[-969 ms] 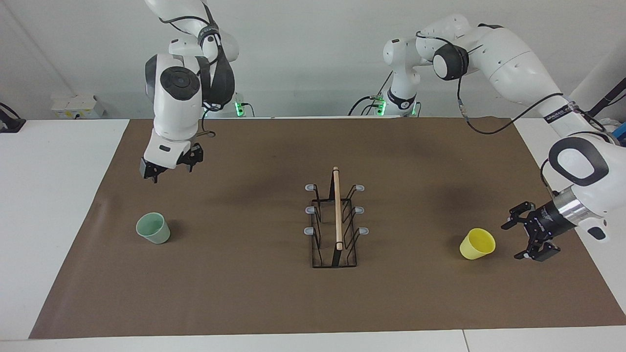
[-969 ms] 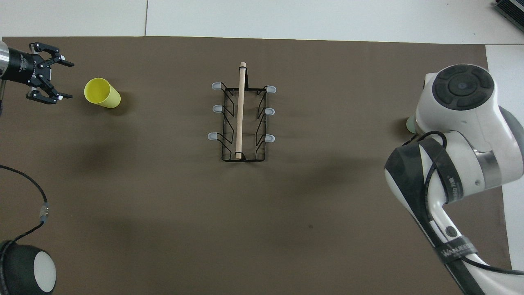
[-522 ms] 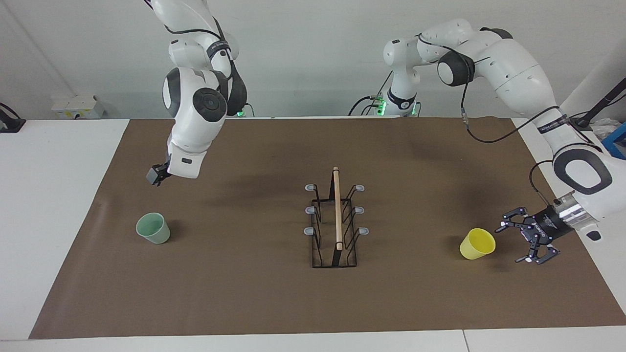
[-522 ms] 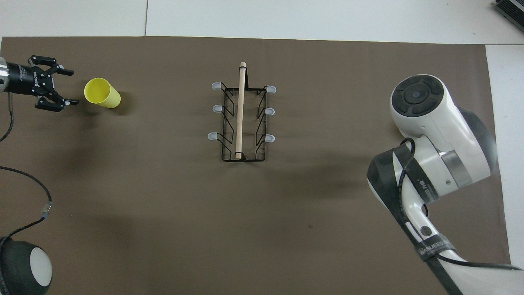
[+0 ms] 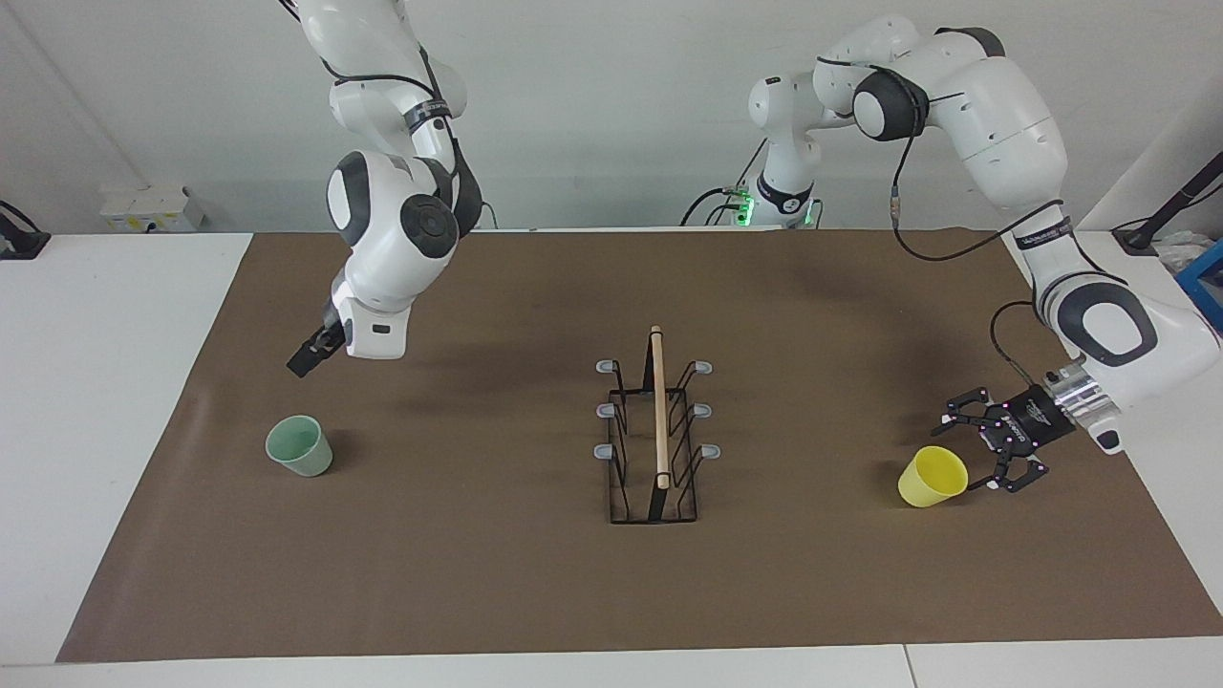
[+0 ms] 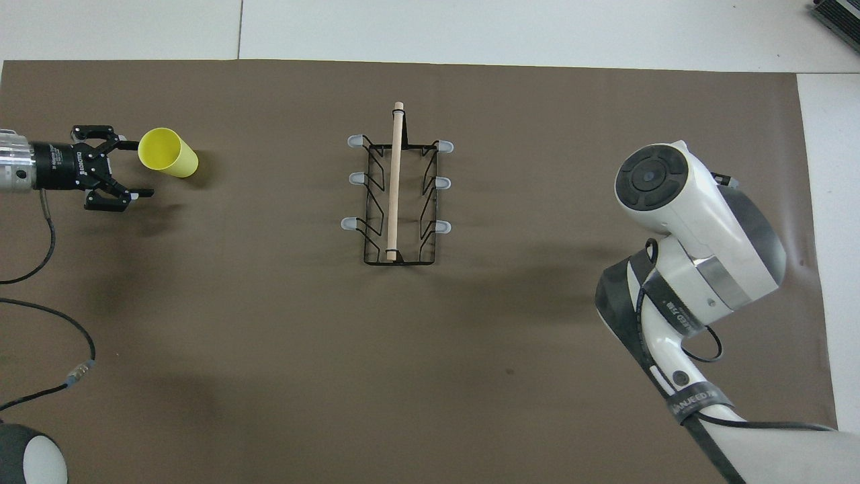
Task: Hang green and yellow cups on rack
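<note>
The yellow cup [image 5: 932, 477] [image 6: 168, 152] stands on the brown mat toward the left arm's end of the table. My left gripper [image 5: 984, 451] [image 6: 131, 169] is open and low, right beside the cup's rim, with nothing in it. The green cup [image 5: 300, 445] stands toward the right arm's end; the right arm hides it in the overhead view. My right gripper [image 5: 308, 359] hangs over the mat close to the green cup, apart from it. The black wire rack [image 5: 655, 430] [image 6: 398, 195] with its wooden dowel stands mid-table with nothing on its prongs.
The brown mat [image 5: 478, 573] covers most of the white table. A small white box [image 5: 148, 205] sits at the table's edge near the right arm's base. The left arm's black cable [image 6: 40, 255] hangs over the mat.
My left gripper has moved in toward the yellow cup, from well apart to right beside its rim. The right arm has turned its wrist and shifted a little toward the rack. Both cups are unmoved.
</note>
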Tool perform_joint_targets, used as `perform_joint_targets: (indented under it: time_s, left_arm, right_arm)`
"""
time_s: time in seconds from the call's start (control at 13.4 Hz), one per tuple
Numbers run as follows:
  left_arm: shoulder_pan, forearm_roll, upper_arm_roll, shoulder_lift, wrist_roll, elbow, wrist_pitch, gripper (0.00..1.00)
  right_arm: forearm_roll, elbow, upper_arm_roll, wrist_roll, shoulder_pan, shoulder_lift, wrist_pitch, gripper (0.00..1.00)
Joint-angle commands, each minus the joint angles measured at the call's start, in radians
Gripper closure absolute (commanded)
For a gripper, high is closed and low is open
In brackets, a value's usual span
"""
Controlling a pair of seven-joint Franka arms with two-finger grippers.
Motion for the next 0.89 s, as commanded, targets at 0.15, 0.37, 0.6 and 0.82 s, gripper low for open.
perform_joint_targets:
  time_s: [0.15, 0.37, 0.6, 0.82]
  left_arm:
    - [-0.064, -0.181, 0.010, -0.099, 0.046, -0.231, 0.171, 0.00]
    - [-0.080, -0.294, 0.006, -0.093, 0.032, -0.230, 0.249, 0.00]
    - [-0.098, -0.373, -0.002, -0.097, 0.031, -0.256, 0.284, 0.00]
    - [-0.106, -0.399, -0.020, -0.102, 0.037, -0.265, 0.289, 0.00]
  right_arm:
    - [-0.035, -0.009, 0.002, -0.008, -0.004, 0.023, 0.045, 0.00]
    - [-0.037, -0.002, 0.002, 0.009, 0.003, 0.049, 0.091, 0.00]
    - [-0.055, 0.010, 0.002, 0.018, 0.034, 0.086, 0.096, 0.00]
    - [-0.092, 0.013, 0.002, 0.082, 0.051, 0.125, 0.099, 0.00]
